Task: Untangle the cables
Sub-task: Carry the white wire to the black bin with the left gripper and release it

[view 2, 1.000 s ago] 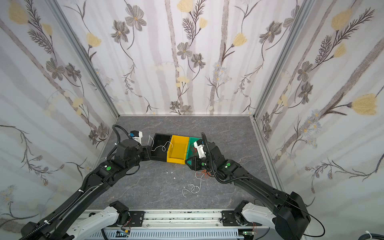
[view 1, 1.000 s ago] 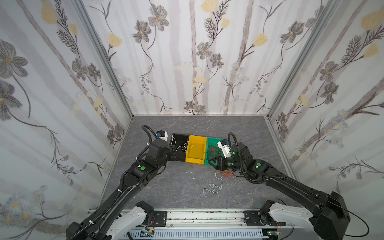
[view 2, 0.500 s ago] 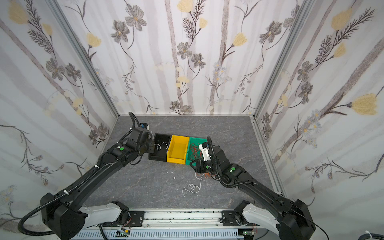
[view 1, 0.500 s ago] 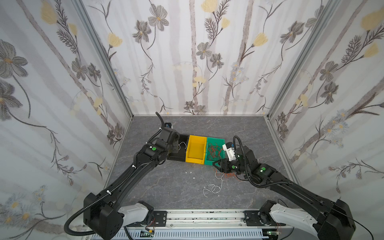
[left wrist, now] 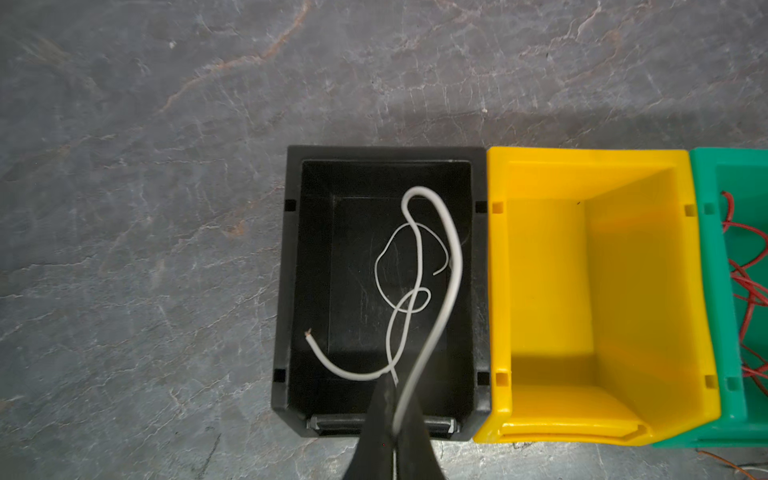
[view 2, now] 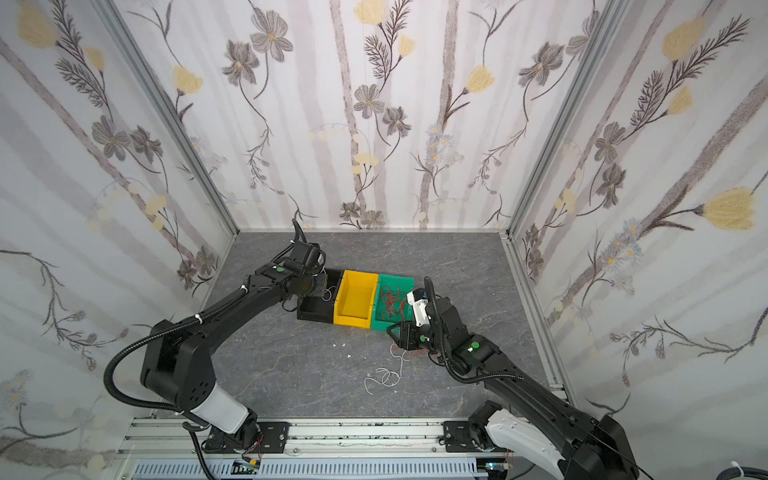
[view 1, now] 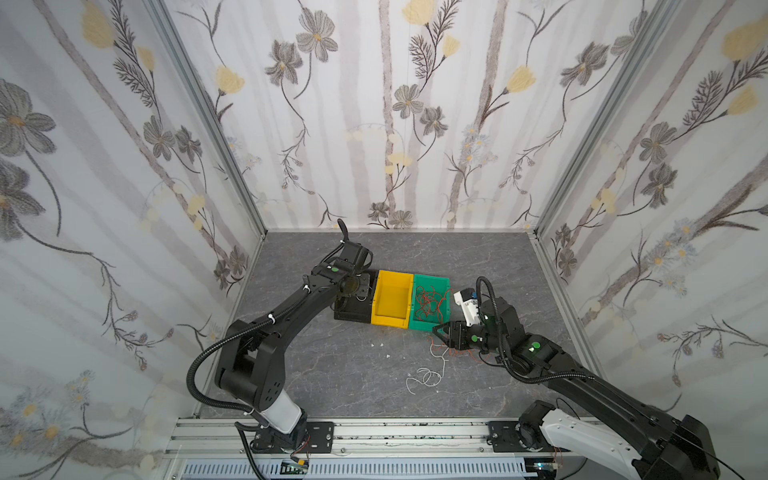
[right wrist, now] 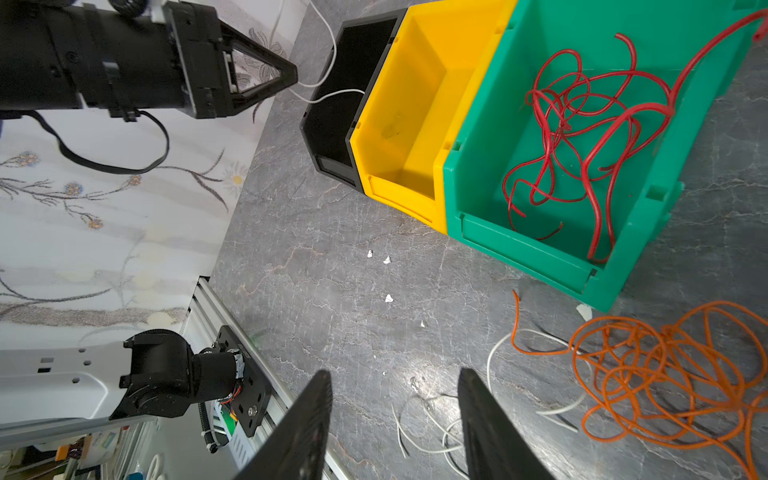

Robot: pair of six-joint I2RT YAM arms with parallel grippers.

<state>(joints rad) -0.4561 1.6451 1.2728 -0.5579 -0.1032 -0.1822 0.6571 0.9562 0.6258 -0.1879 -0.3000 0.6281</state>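
Observation:
My left gripper [left wrist: 392, 384] is shut on a white cable [left wrist: 454, 266]. The cable's loops hang down into the black bin [left wrist: 286, 291]; in both top views the gripper [view 1: 358, 291] [view 2: 321, 291] hovers over that bin. Red cables [right wrist: 582, 124] [view 1: 430, 301] lie piled in the green bin [right wrist: 523, 253]. An orange tangle [right wrist: 665, 374] [view 1: 461, 353] and loose white cables [right wrist: 436, 432] [view 1: 426, 376] lie on the floor. My right gripper [right wrist: 395, 378] [view 1: 438, 330] stands open and empty, well above the floor in front of the green bin, next to the orange tangle.
A yellow bin [view 1: 388, 321] with nothing in it sits between the black bin [view 1: 351, 318] and the green bin [view 1: 424, 325]. Small white scraps [view 1: 387, 356] dot the grey floor. Patterned walls enclose three sides; an aluminium rail [view 1: 374, 432] runs along the front.
My left arm has stretched out and now holds the white cable above the black bin. My right gripper has drawn back from the green bin toward the front, staying open.

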